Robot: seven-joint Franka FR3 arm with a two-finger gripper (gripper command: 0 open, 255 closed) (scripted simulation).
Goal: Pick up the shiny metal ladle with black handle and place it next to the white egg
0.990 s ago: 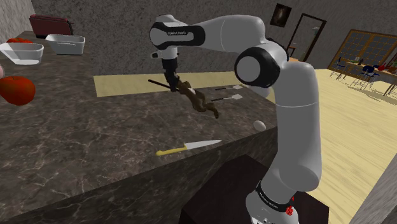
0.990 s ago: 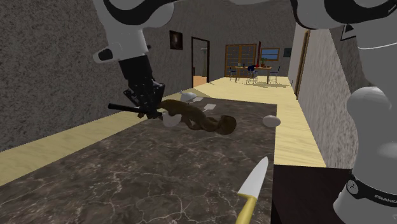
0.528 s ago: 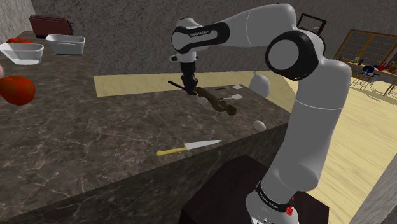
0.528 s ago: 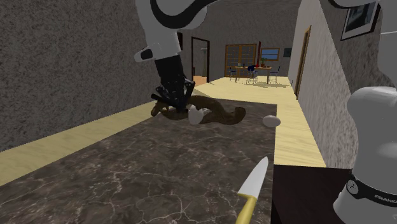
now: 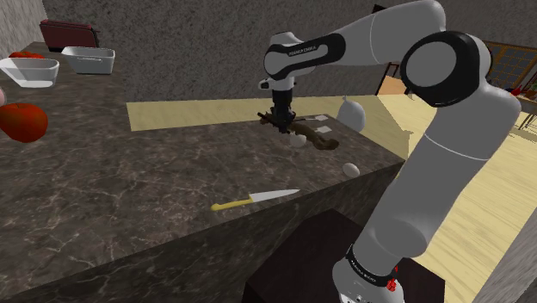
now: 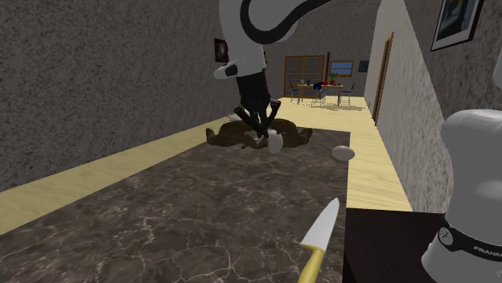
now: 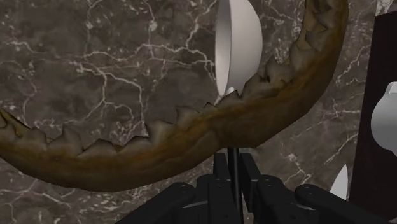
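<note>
**Ladle Clasped Over Counter, Egg Close By**

In the shoulder view, the black gripper (image 5: 281, 120) pointed down over the dark marble counter (image 5: 129, 189). Its fingers were closed on the thin dark handle of the ladle (image 5: 297, 141). The ladle's pale bowl hung just beside a jagged, curved brown object (image 5: 317, 138). The white egg (image 5: 351, 170) lay nearer, by the counter's right edge and apart from the ladle. A yellow-handled knife (image 5: 256, 199) lay nearer still, to the left.

In the second exterior view, the gripper (image 6: 259, 122) held the ladle (image 6: 274, 144) in front of the brown object (image 6: 229, 135). The egg (image 6: 343, 152) sat to the right and the knife (image 6: 320, 233) lay near.

In the wrist view, the gripper (image 7: 233, 162) pinched the handle tight. The ladle (image 7: 238, 44) showed its bowl beyond the fingertips, and the brown object (image 7: 191, 143) crossed the handle. The egg (image 7: 387, 118) rested apart from the ladle.
</note>
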